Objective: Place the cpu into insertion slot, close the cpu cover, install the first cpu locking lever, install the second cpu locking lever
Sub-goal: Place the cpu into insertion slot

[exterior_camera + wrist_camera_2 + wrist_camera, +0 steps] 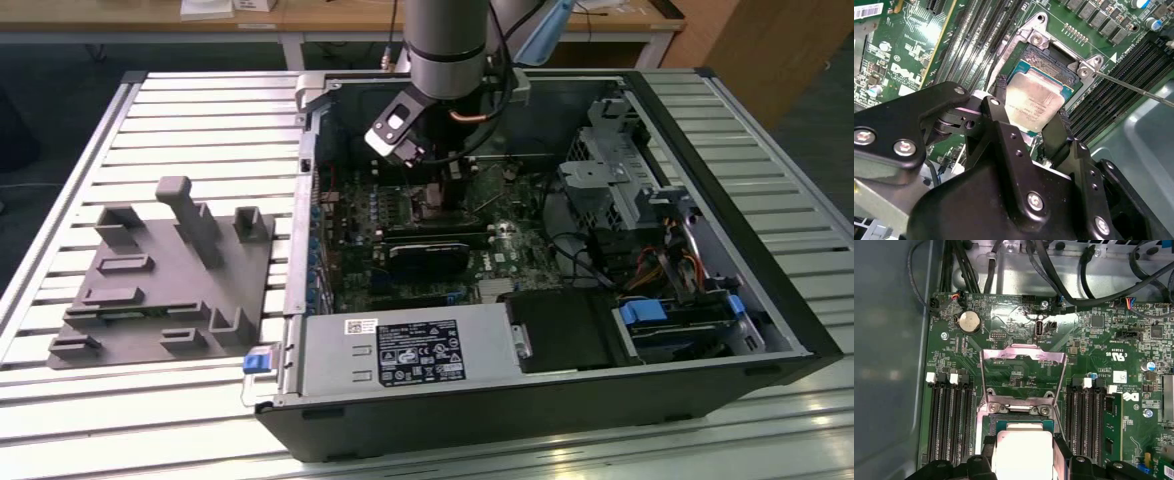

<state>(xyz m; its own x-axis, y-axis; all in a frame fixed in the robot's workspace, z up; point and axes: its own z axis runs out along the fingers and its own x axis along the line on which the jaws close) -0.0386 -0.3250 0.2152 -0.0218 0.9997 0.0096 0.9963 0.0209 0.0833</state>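
The cpu [1035,97], a flat square chip with a silver-grey top, sits between my gripper's [1031,107] two black fingers [1000,92], which press on its opposite edges. It hangs low over the insertion slot [1046,62], whose dark bed shows past the chip's far edge. In the first wrist view the cpu [1024,450] is over the slot [1019,416], and the cpu cover [1022,354], a thin silver frame, stands swung open beyond it. A thin metal lever rod [1134,88] stands swung open beside the socket. In the exterior view my gripper [447,190] reaches down into the computer case.
Long black memory slots [949,415] flank the socket on both sides. A black card [430,255] lies just in front of the socket, with the power supply [400,355] nearer the front. A grey fixture block [160,270] stands on the slatted table at the exterior view's left.
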